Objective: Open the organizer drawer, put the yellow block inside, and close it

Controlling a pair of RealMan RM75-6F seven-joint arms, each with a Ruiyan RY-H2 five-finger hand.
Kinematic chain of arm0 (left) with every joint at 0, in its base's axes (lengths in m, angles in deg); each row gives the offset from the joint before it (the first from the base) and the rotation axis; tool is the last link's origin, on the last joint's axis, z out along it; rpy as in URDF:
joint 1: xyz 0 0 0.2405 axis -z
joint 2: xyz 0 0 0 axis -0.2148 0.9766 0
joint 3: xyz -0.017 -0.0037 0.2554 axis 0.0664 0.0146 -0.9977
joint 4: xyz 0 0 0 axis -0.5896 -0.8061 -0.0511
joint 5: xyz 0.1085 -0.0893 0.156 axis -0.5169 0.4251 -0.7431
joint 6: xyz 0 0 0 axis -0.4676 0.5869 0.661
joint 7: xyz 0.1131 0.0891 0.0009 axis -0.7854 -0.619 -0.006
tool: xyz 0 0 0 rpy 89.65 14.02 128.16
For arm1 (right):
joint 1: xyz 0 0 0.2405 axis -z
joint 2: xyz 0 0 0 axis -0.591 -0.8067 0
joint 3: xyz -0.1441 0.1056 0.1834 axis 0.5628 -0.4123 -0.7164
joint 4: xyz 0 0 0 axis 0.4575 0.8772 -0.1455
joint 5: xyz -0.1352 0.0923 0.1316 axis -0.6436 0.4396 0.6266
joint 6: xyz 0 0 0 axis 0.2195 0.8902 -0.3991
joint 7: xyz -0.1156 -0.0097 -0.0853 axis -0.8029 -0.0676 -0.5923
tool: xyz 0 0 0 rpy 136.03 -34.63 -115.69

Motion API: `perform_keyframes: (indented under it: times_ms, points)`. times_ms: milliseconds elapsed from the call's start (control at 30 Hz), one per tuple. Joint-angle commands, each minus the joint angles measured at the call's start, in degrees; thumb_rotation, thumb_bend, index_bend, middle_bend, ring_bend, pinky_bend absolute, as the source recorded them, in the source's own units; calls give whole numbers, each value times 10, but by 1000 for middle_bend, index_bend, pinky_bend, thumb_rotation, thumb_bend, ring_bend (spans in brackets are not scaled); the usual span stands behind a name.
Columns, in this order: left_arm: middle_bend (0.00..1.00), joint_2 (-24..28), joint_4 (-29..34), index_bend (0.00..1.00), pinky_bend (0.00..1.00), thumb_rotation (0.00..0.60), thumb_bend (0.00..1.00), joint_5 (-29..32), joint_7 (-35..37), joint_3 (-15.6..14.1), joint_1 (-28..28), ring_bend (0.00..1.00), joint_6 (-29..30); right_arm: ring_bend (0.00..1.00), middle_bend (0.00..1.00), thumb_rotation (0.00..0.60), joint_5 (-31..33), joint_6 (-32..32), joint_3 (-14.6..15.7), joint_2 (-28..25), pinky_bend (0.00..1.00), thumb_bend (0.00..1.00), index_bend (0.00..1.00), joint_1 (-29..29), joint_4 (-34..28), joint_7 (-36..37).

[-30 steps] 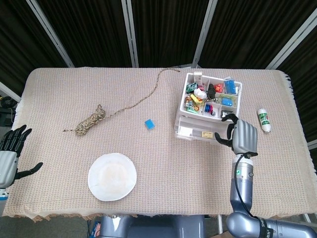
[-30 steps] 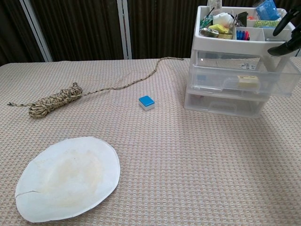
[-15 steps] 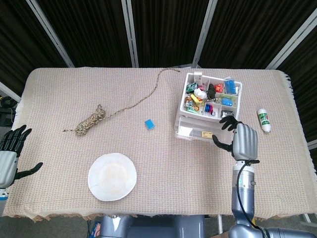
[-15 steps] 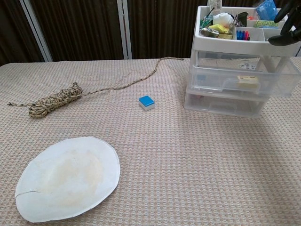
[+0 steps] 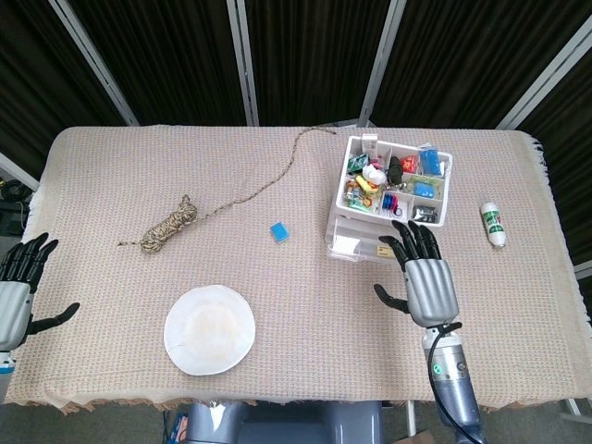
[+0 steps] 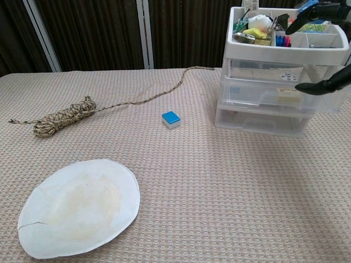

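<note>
No brand or writing is showing clearly enough to read: the small white bottle (image 5: 493, 225) lying near the right edge of the table (image 5: 111, 166) is carrying a green label, too small to make out, and the organizer (image 5: 388, 199) is showing only blurred marks on its top drawer front.

The right hand (image 5: 421, 277) is hovering in front of the organizer with its fingers spread and pointing toward the drawers, holding nothing; in the chest view its dark thumb is reaching in at the level of the middle drawer (image 6: 279, 93) and its fingers at the top tray, though whether they are touching either cannot be told. That drawer is standing pulled out a little, and the yellow block (image 6: 288, 92) is lying inside it, seen through the clear front.

The left hand (image 5: 18, 287) is hovering at the left table edge, fingers apart and empty.

A blue block (image 5: 278, 231), a paper plate (image 5: 210, 329) and a coil of rope (image 5: 171, 222) are lying on the cloth.
</note>
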Motion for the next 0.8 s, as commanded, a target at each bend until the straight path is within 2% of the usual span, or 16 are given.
perform_keyframes:
  times_ms: [33, 267, 433, 800]
  points:
    - [0, 0, 0, 34, 0, 600, 206, 0, 1, 0, 0, 0, 0, 0, 0, 600, -104, -28, 63, -36, 0, 131, 89, 0, 93, -31]
    - [0, 0, 1, 34, 0, 600, 209, 1, 5, 1, 0, 0, 1, 0, 0, 600, -205, -12, 102, -35, 0, 130, 57, 17, 206, -65]
    - [0, 0, 3, 33, 0, 600, 207, 3, 6, 1, 0, 0, 0, 0, 0, 600, -245, -14, 115, -18, 0, 131, 57, 28, 261, -78]
    - [0, 1, 4, 35, 0, 600, 211, 3, 6, 1, 0, 0, -1, 0, 0, 600, -279, -24, 113, 6, 0, 130, 60, 44, 305, -87]
